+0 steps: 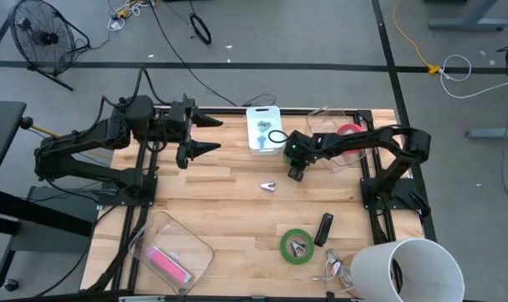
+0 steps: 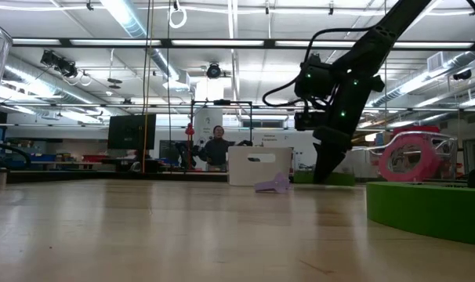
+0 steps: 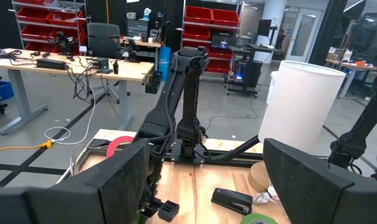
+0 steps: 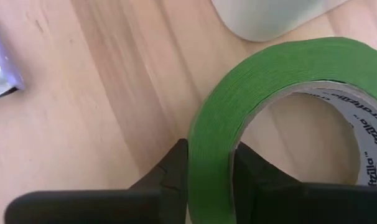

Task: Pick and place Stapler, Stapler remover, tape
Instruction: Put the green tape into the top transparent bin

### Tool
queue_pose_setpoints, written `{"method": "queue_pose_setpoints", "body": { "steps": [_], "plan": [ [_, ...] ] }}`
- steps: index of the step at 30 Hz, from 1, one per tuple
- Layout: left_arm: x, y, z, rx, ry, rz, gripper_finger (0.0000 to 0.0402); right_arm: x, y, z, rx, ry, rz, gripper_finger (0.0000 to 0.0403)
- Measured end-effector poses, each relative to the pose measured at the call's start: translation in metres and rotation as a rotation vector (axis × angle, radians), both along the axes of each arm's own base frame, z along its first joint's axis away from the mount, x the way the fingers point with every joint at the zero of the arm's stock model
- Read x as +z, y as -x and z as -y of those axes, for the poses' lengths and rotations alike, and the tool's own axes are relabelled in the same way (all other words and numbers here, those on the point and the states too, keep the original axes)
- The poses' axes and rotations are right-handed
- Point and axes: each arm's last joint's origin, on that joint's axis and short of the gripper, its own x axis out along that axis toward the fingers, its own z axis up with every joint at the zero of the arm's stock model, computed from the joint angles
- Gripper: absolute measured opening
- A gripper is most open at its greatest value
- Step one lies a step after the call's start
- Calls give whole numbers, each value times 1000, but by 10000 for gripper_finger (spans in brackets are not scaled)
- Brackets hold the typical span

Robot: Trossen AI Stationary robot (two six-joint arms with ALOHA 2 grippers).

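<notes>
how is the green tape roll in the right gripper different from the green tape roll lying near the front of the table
The green tape roll in the right gripper has its wall pinched between the right gripper fingers, near the white tray. The green tape roll near the front edge lies flat and free, with a small metal piece in its centre. Both are green rings with wide open centres.

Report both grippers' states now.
Left gripper: open, holding nothing.
Right gripper: closed on the wall of a green tape roll.
</notes>
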Motion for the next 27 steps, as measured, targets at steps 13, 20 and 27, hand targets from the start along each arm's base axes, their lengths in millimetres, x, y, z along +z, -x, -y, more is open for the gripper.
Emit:
{"method": "queue_pose_setpoints", "body": {
  "steps": [13,20,27],
  "plan": [
    [0,0,0,0,0,0,318,7,4,-3,-20,-27,2,70],
    [0,0,0,0,-1,2,318,21,5,-14,31,-62,45,70],
    [0,0,0,1,-1,3,318,37,12,-29,41,-133,64,70]
  ]
}}
